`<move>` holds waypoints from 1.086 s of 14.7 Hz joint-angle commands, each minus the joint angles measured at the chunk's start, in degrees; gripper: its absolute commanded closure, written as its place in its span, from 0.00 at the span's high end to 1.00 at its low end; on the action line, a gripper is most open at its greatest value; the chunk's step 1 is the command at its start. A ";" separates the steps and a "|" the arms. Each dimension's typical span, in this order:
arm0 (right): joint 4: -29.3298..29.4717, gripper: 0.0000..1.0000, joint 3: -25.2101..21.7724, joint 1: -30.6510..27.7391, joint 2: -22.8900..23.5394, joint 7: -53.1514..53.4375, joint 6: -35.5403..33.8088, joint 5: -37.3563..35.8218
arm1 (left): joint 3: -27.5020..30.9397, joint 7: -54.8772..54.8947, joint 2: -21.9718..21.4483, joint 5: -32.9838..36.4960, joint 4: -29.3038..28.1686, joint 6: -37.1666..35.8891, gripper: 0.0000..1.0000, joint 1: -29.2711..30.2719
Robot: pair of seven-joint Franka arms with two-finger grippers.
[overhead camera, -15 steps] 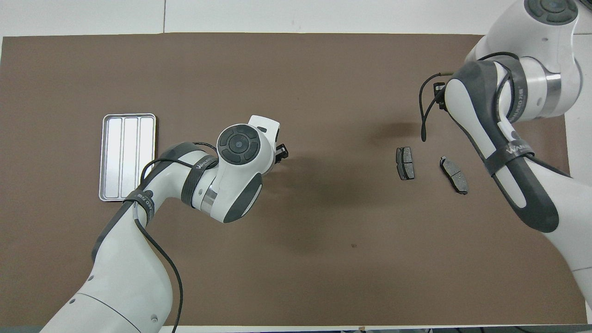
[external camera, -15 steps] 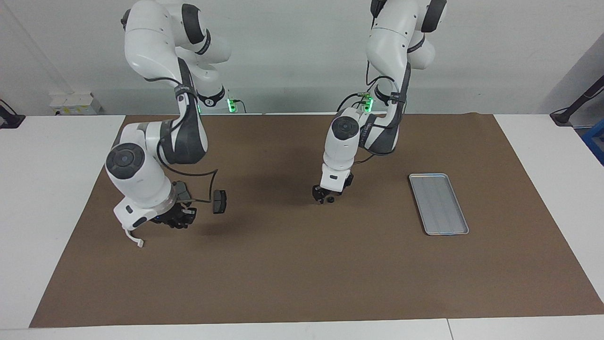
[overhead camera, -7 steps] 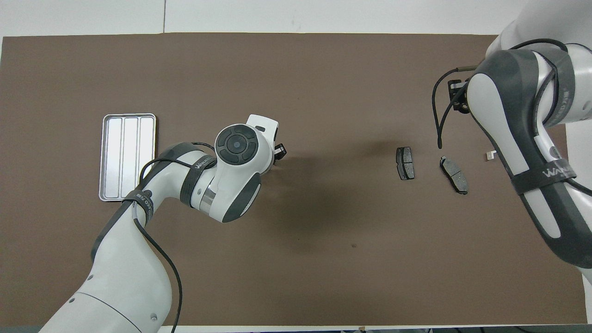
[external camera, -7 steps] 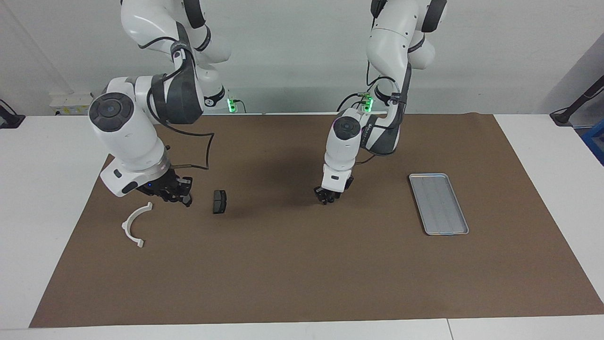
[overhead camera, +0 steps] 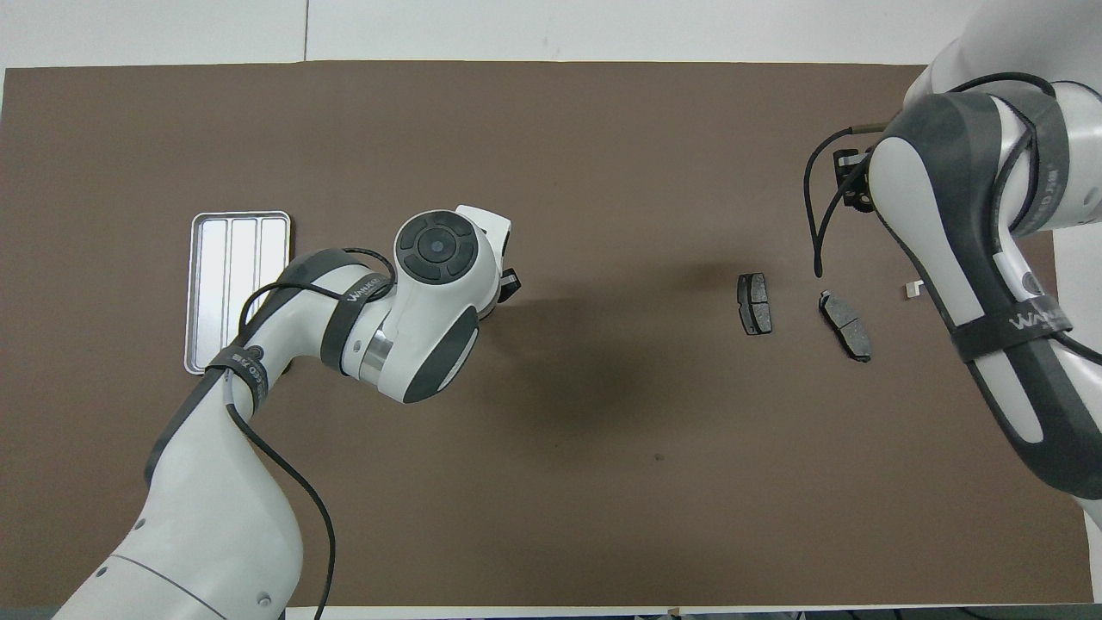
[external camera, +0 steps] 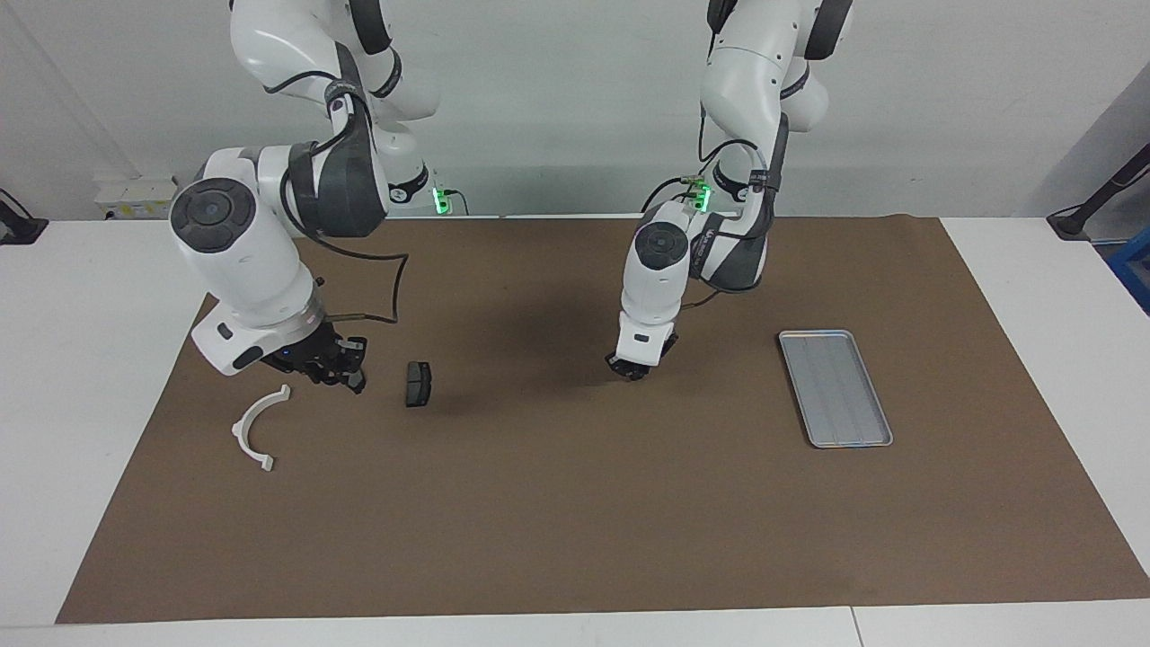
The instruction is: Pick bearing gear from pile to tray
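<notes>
The pile lies at the right arm's end of the brown mat: a white curved bracket and two dark brake pads. The overhead view shows two brake pads and one end of the bracket beside the right arm. My left gripper is just above the middle of the mat, shut on the small black round bearing gear, which the fingers mostly hide. It is hidden in the overhead view. My right gripper hangs over the mat between the bracket and a brake pad. The silver tray is empty.
The brown mat covers most of the white table. The tray lies at the left arm's end of the mat. The left arm's elbow reaches over the mat beside the tray.
My left gripper closed on the black round piece, lifted it a little and shifted toward the tray. My right arm rose off the bracket a second ago and has since stayed still.
</notes>
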 commanded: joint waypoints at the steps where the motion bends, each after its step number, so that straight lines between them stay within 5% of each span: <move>1: -0.02 0.00 0.23 1.31 -0.27 -0.82 -0.68 -0.64 | 0.05 12.69 -11.16 0.84 -6.37 -6.10 0.00 7.03; 3: -0.02 0.00 0.23 5.77 -0.27 6.52 -1.38 -0.03 | -0.03 25.33 -15.31 0.84 -10.43 -7.26 0.00 13.53; 9: 0.25 0.00 0.58 23.00 1.84 45.38 2.29 2.17 | -0.03 55.60 -16.99 0.57 -14.91 -4.37 0.00 29.01; 13: 2.34 0.00 0.67 31.09 7.80 59.54 7.48 2.52 | 0.05 57.56 -17.70 0.40 -22.91 5.55 0.00 30.88; 16: 6.22 0.00 0.50 35.58 15.36 67.03 13.01 1.82 | 0.05 61.42 -16.91 0.40 -23.63 6.80 0.00 33.16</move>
